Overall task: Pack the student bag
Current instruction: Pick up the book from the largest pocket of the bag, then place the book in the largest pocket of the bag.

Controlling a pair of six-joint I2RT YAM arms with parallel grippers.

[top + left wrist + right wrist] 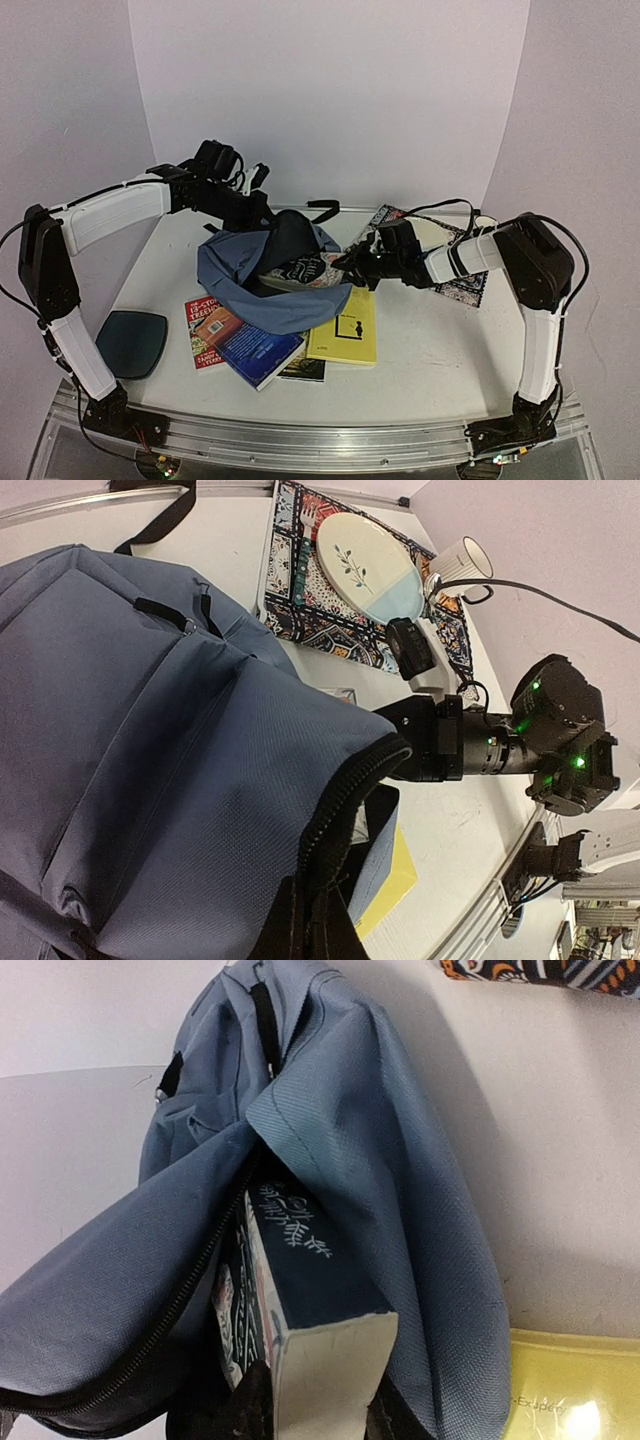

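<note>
The bag (260, 295) lies mid-frame on the table (440, 350), its rim pinched in the closed left jaws. One book (300, 1260) sits half inside it, gripped by the right jaws. We count four outside: red book (200, 310), blue book (255, 350), dark book (305, 370), yellow book (345, 335).

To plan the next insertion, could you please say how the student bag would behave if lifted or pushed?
The student bag looks floppy: its fabric sags and creases around the book. Pushed, it would probably bunch rather than slide. Its open mouth likely collapses unsupported.
</note>
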